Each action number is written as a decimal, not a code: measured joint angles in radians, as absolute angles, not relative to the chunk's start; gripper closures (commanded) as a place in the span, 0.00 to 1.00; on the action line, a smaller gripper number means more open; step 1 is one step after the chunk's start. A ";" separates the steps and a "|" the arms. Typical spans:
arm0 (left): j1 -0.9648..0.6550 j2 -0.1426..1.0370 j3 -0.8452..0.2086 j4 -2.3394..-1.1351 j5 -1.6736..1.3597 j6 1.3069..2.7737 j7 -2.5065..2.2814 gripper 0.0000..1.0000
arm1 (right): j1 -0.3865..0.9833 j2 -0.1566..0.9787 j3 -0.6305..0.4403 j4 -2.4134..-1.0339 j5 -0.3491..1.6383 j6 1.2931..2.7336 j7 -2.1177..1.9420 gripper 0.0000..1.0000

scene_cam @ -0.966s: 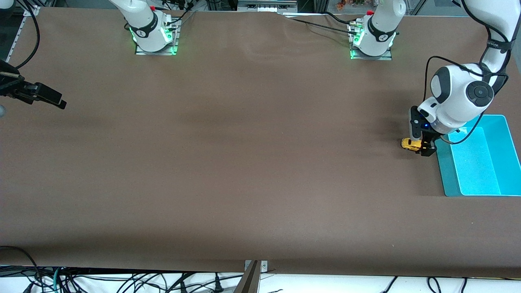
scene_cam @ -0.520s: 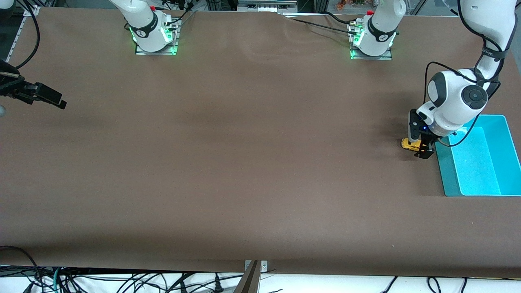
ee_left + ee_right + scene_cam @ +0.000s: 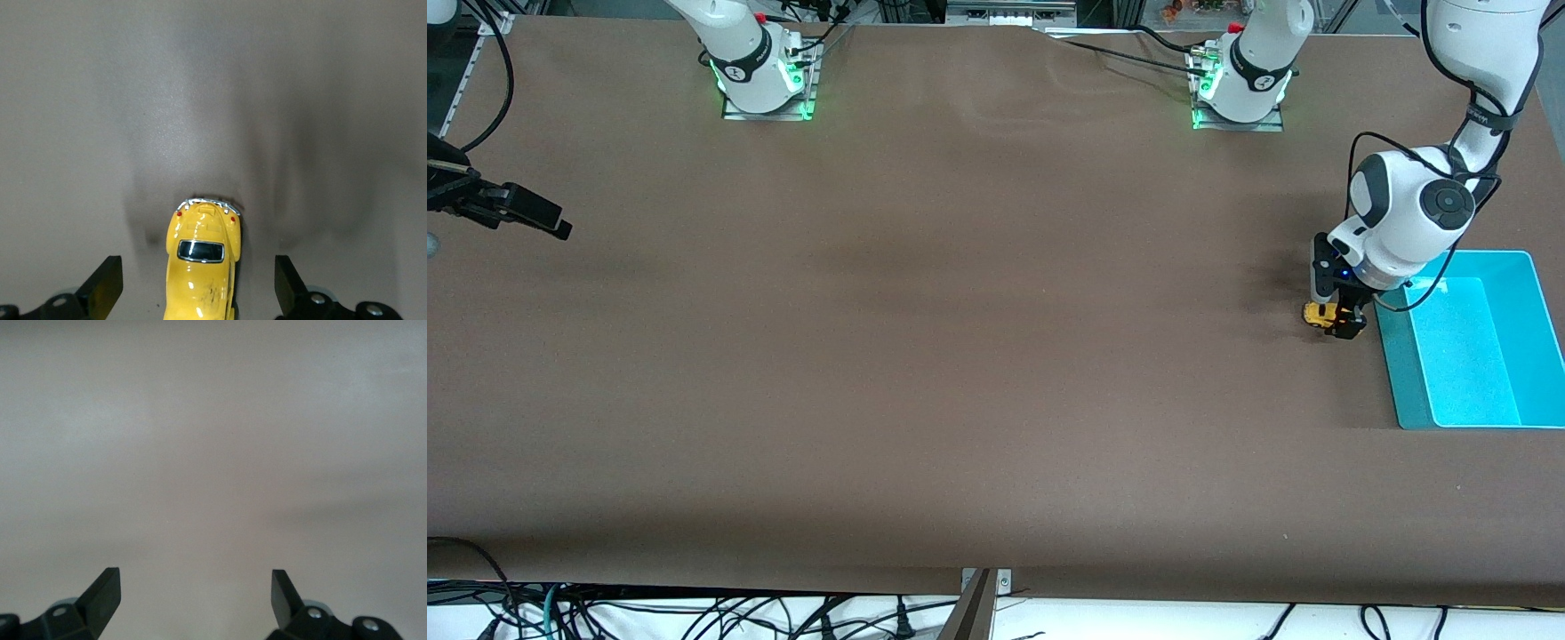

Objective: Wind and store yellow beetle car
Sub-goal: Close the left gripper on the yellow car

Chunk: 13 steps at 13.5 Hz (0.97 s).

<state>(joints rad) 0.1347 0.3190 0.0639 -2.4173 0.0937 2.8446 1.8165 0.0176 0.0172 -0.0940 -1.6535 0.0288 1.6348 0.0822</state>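
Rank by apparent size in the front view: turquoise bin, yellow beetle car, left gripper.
1. Turquoise bin, by far the largest.
2. Left gripper, open around the car.
3. Yellow beetle car, smallest, partly hidden.

The yellow beetle car [image 3: 1319,315] sat on the table [image 3: 960,356] toward the left arm's end, just beside the bin [image 3: 1396,382] and apart from it. The left gripper [image 3: 1336,318] stood low over the car, its 2 fingers [image 3: 103,283] spread on either side of the car [image 3: 202,263] without touching it. The right gripper [image 3: 525,212] waited, fingers apart, over the table toward the right arm's end, well apart from the car and the bin.
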 measured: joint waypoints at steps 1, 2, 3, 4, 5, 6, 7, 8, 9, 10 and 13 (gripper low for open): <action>0.135 0.319 0.065 -2.420 0.094 2.850 1.817 0.03 | 0.018 0.017 -0.094 -1.654 0.029 1.635 0.082 0.00; 0.136 0.319 0.065 -2.422 0.094 2.854 1.822 0.11 | 0.018 0.017 -0.094 -1.654 0.029 1.635 0.082 0.00; 0.136 0.319 0.065 -2.424 0.094 2.860 1.841 0.20 | 0.018 0.017 -0.094 -1.654 0.029 1.635 0.082 0.00; 0.136 0.319 0.065 -2.426 0.094 2.866 1.863 0.30 | 0.017 0.017 -0.094 -1.654 0.029 1.635 0.082 0.00; 0.136 0.319 0.066 -2.426 0.094 2.868 1.875 0.42 | 0.017 0.017 -0.094 -1.654 0.029 1.635 0.082 0.00; 0.138 0.319 0.068 -2.426 0.094 2.869 1.879 0.45 | 0.017 0.017 -0.094 -1.654 0.029 1.635 0.083 0.00; 0.139 0.319 0.072 -2.426 0.094 2.870 1.882 0.48 | 0.017 0.017 -0.094 -1.654 0.029 1.635 0.083 0.00; 0.140 0.319 0.075 -2.426 0.094 2.871 1.885 0.51 | 0.017 0.017 -0.095 -1.654 0.029 1.635 0.083 0.00; 0.140 0.319 0.077 -2.426 0.094 2.871 1.886 0.51 | 0.017 0.017 -0.095 -1.654 0.029 1.635 0.083 0.00; 0.141 0.319 0.078 -2.426 0.094 2.872 1.887 0.52 | 0.017 0.017 -0.095 -1.654 0.029 1.635 0.083 0.00; 0.142 0.319 0.079 -2.426 0.094 2.876 1.887 0.60 | 0.017 0.017 -0.095 -1.654 0.029 1.635 0.083 0.00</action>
<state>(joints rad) 0.1420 0.3189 0.0790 -2.4258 0.0938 2.8762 1.8871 0.0172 0.0173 -0.0952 -1.6536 0.0288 1.6347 0.0826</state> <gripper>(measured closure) 0.524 0.000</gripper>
